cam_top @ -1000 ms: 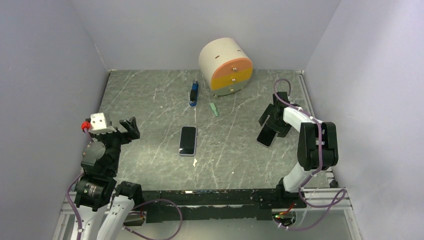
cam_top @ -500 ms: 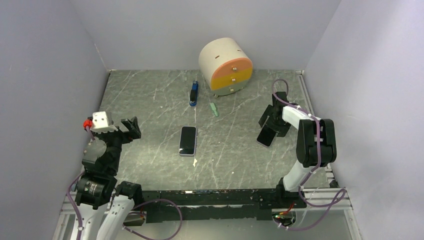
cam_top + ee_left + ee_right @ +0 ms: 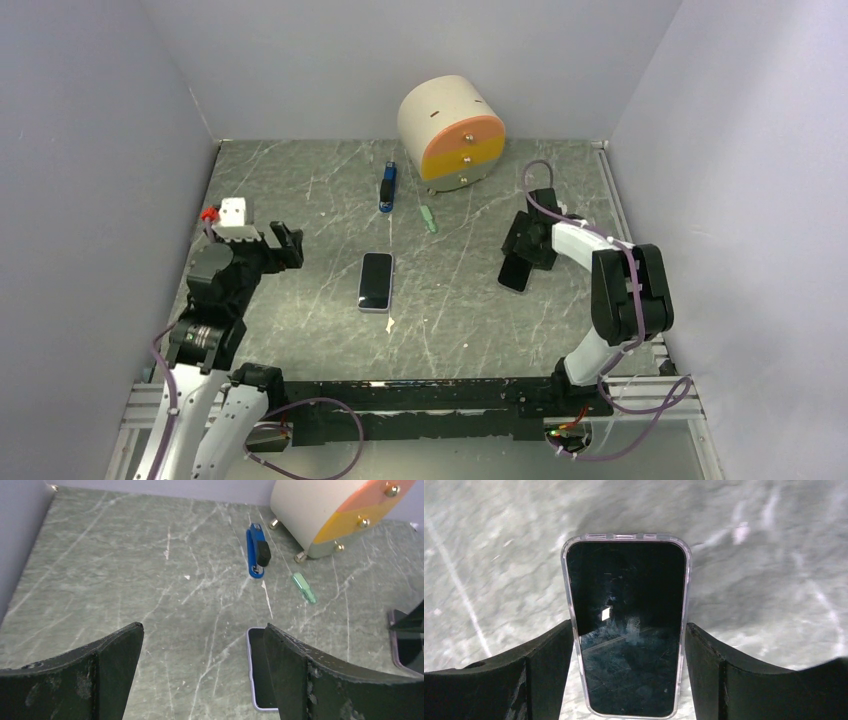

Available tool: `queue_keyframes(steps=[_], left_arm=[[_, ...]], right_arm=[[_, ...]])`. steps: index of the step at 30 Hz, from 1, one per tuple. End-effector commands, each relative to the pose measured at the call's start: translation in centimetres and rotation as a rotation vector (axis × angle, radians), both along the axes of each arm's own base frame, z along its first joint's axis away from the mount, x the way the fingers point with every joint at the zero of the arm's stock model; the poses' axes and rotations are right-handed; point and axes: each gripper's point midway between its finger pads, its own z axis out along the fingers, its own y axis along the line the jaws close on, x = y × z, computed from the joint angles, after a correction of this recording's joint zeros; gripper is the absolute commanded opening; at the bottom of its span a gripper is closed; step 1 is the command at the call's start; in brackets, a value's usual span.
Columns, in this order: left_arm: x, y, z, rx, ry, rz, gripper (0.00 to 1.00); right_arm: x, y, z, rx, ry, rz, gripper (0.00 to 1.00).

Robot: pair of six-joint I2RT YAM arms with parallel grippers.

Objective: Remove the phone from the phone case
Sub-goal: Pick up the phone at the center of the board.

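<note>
Hold: right gripper point(image 3: 629, 630) clamps black glossy phone point(image 3: 624, 605) in clear soft-rimmed case point(image 3: 624, 536), between its fingers.
Handling: rigid, slick, breakable; peel rim at corner.
Left gripper point(image 3: 202, 630): apart, empty.

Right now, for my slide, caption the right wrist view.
Right gripper clamps the cased phone by its long edges.
</note>
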Motion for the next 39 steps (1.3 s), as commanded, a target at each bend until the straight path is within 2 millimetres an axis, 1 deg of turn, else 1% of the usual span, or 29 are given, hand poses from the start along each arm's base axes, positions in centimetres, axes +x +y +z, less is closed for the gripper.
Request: queue_keyframes(steps=[1,2,4,6,8,9,12,15,20,22,26,32,39], left_arm=[[1.0,-2.2,1.2,-0.068,0.009,-0.095,0.94],[1.2,-2.3,0.8,-0.085,0.049,-0.094,0.94],[2.0,-2.9,-0.2,-0.124,0.127,-0.093,0.94],[2.8,-3.9,-1.1,-0.155,0.194,-0.125,0.94],[3.7,-5.2,-2.1,-0.198,0.256,-0.167,0.94],[4.1,-5.8,-2.5,-0.222,0.282,-0.186,0.94],[5.1,-8.0,-3.6,-0.293,0.326,-0.273,0.94],[5.7,-9.6,-4.5,-0.351,0.368,-0.305,0.94],[6.1,-12.7,-5.5,-0.378,0.417,-0.360,0.94],[6.3,-13.6,-5.9,-0.405,0.438,-0.364,0.94],[6.8,-15.5,-6.3,-0.454,0.486,-0.411,0.93],[8.0,-18.9,-6.8,-0.491,0.536,-0.484,0.90],[8.4,-23.5,-9.3,-0.508,0.666,-0.585,0.87]], right_arm=[[1.0,4.0,1.3,0.123,-0.107,0.123,0.32],[1.2,4.6,1.6,0.140,-0.131,0.146,0.26],[1.5,5.6,2.3,0.167,-0.178,0.185,0.18],[1.6,6.6,3.1,0.186,-0.221,0.233,0.12],[1.8,7.8,3.8,0.208,-0.254,0.287,0.03],[1.8,8.4,4.2,0.229,-0.266,0.315,0.00],[1.5,10.6,5.1,0.295,-0.311,0.404,0.00],[1.0,12.4,5.8,0.333,-0.356,0.478,0.00],[0.3,15.2,7.3,0.400,-0.439,0.622,0.00],[-0.1,16.1,8.0,0.412,-0.466,0.675,0.00],[-1.2,17.7,9.3,0.435,-0.545,0.773,0.00],[-2.2,19.5,9.7,0.390,-0.610,0.886,0.00],[-3.3,21.4,9.7,0.350,-0.659,0.977,0.00]])
